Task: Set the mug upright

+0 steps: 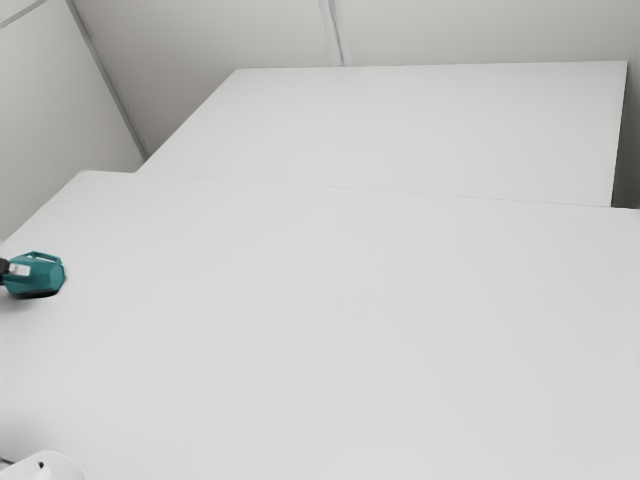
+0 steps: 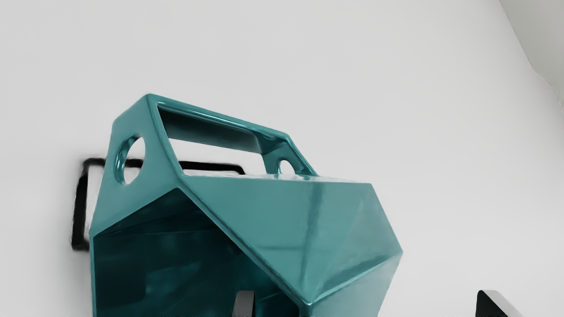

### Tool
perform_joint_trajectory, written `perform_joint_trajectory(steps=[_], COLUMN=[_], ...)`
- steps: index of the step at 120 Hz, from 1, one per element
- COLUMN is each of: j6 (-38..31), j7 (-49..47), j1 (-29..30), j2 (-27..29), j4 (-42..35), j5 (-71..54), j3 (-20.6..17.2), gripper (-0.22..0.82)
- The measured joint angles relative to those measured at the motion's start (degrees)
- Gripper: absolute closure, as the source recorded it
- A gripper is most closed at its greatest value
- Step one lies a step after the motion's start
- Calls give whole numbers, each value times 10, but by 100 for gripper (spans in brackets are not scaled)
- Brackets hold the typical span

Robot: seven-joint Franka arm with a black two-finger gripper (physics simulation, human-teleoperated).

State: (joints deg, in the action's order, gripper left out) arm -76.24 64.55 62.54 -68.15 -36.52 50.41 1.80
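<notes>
The gripper (image 1: pixel 4 268) is low at the exterior view's left edge, its fingers (image 2: pixel 244 304) spread wide. One fingertip overlaps the dark mouth of the teal mug (image 1: pixel 35 277); the other stands apart, beyond the mug's faceted wall. Whether the first is inside the mouth, I can't quite tell. The mug lies tipped over on the table (image 1: pixel 350 340), near its left edge in the exterior view, with broad open surface toward that view's right.

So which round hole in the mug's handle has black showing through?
The hole at the mug's open end: a black strip crosses behind it. The other hole shows white.
</notes>
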Motion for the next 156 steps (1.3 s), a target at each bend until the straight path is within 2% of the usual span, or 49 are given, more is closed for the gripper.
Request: perform_joint_trajectory(steps=[11, 22, 32, 46, 71, 90, 104, 112, 131, 156], j6=[14, 27, 37, 48, 66, 86, 96, 95, 38, -62], j7=[-3, -6, -8, -11, -15, -21, -29, -33, -42, -54], j1=[2, 3, 3, 3, 4, -6, -46, -72, -125, -220], j2=[3, 5, 6, 7, 23, 104, 171, 225, 407, 505], j4=[1, 3, 3, 4, 3, -3, -35, -85, -305, -432], j5=[1, 7, 18, 44, 75, 31, -42, -82, -176, -257], j3=[-1, -2, -3, -5, -6, -7, -9, -10, -27, -29], gripper=[34, 52, 62, 71, 75, 76, 76, 76, 77, 77])
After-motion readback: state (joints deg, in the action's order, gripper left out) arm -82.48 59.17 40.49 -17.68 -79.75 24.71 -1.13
